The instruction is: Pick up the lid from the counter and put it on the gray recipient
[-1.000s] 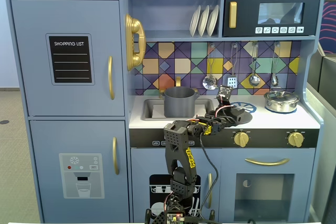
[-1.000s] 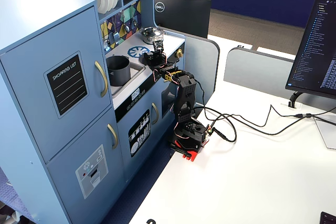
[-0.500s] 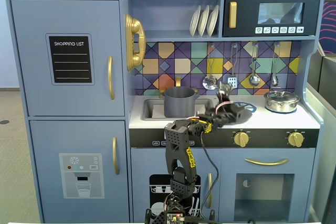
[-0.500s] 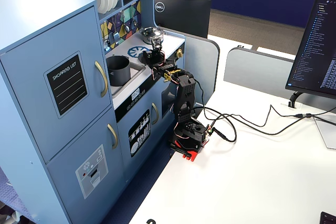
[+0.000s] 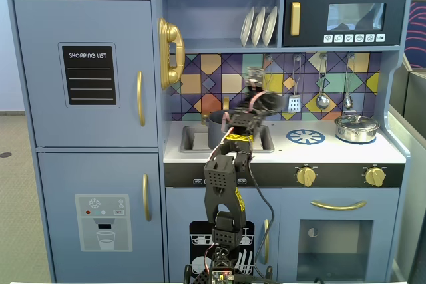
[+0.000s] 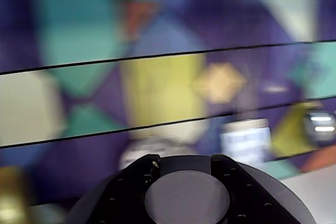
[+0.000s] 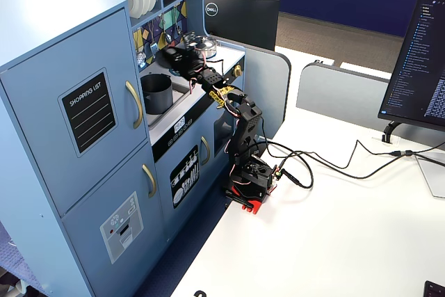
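In the wrist view my gripper (image 6: 184, 165) is shut on the round knob of the dark-gray lid (image 6: 186, 199). A black finger sits on each side of the knob, and the lid's dark rim curves out below. In a fixed view the gripper (image 5: 258, 92) is raised in front of the tiled backsplash, above and right of the gray recipient (image 5: 215, 129). This matte dark-gray pot stands open in the sink, partly behind the arm. In the other fixed view the gripper (image 7: 175, 52) hangs over the counter just right of the pot (image 7: 156, 93).
A shiny silver pot (image 5: 357, 128) with its own lid stands on the right burner. A blue-and-white burner circle (image 5: 305, 137) lies between it and the sink (image 5: 192, 139). Utensils (image 5: 322, 88) hang on the backsplash. A shelf with plates (image 5: 259, 26) is overhead.
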